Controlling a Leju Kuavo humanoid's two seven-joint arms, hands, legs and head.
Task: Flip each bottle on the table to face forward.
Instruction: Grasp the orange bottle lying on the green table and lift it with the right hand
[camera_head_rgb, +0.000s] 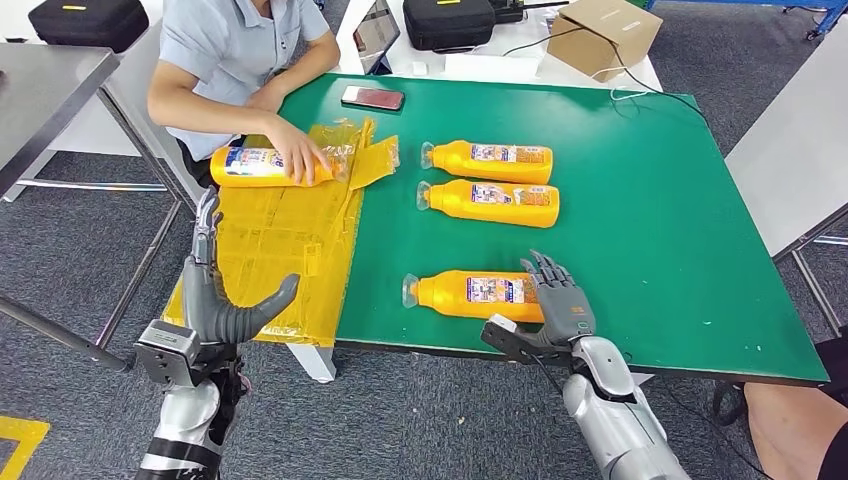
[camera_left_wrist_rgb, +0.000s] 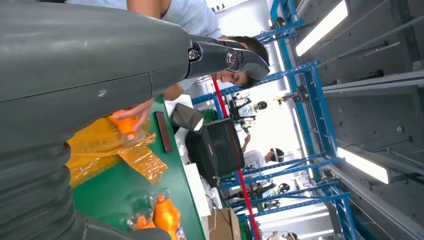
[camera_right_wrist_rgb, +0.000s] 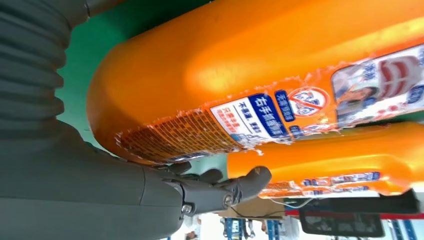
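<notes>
Three orange bottles lie on their sides on the green table (camera_head_rgb: 650, 220), caps pointing left: a far bottle (camera_head_rgb: 490, 161), a middle bottle (camera_head_rgb: 492, 202) and a near bottle (camera_head_rgb: 470, 292). My right hand (camera_head_rgb: 556, 300) rests its spread fingers over the near bottle's base end, with the wrist camera's mount sticking out by the table's front edge. In the right wrist view the near bottle (camera_right_wrist_rgb: 250, 65) shows its label, and the fingers lie just under it. My left hand (camera_head_rgb: 215, 295) stands upright and open off the table's left side, holding nothing. A person's hand presses a fourth bottle (camera_head_rgb: 255, 166) down.
A crumpled yellow plastic sheet (camera_head_rgb: 285, 235) covers the table's left end. A person sits at the far left corner. Along the far edge are a phone (camera_head_rgb: 372, 97), a tablet (camera_head_rgb: 375, 30), a black case (camera_head_rgb: 448, 22) and a cardboard box (camera_head_rgb: 603, 35).
</notes>
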